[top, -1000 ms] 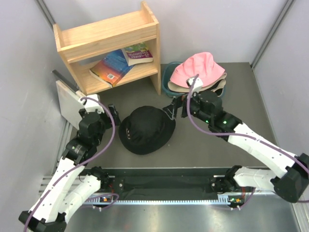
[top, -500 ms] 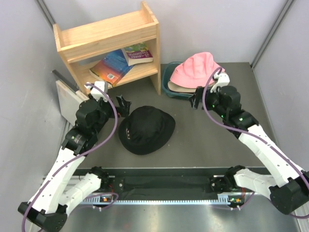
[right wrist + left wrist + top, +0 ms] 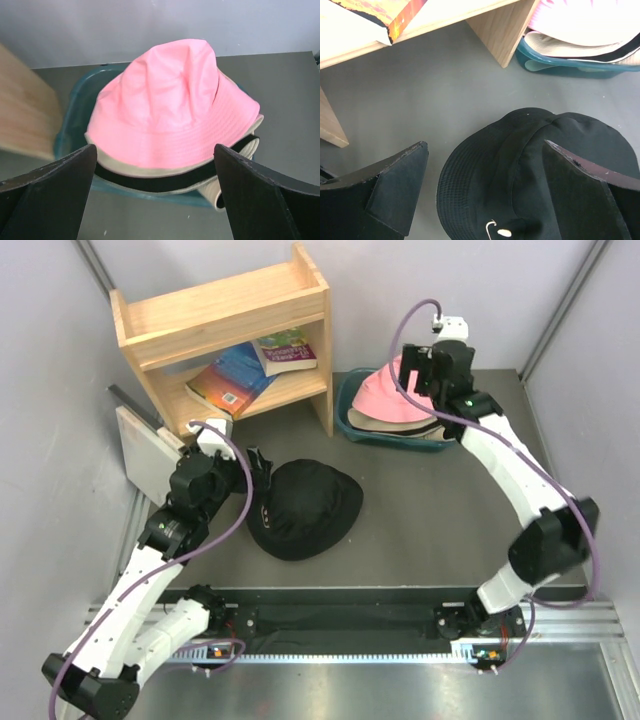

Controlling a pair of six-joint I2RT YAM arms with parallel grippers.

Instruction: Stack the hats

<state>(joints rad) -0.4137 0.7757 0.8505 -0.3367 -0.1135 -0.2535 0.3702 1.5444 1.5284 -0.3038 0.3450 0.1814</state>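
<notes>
A black hat [image 3: 305, 508] lies flat on the grey table. My left gripper [image 3: 258, 485] is open at its left brim. In the left wrist view the gripper [image 3: 485, 145] hangs over the black hat [image 3: 530, 165], jaws wide apart and empty. A pink hat [image 3: 385, 390] tops a stack in the teal tub [image 3: 350, 425]. My right gripper [image 3: 408, 375] is open and empty just above that stack. In the right wrist view the gripper [image 3: 155, 147] frames the pink hat [image 3: 175, 105], with a tan brim [image 3: 117, 166] and a black brim [image 3: 165, 182] under it.
A wooden shelf [image 3: 225, 330] holding books [image 3: 245, 370] stands at the back left, its side panel next to the tub [image 3: 560, 65]. A white board [image 3: 140, 450] leans by the left wall. Grey walls close in on both sides.
My right arm has swung from beside the black hat back and up over the pink hat stack. My left gripper has moved right, to the black hat's left brim.
</notes>
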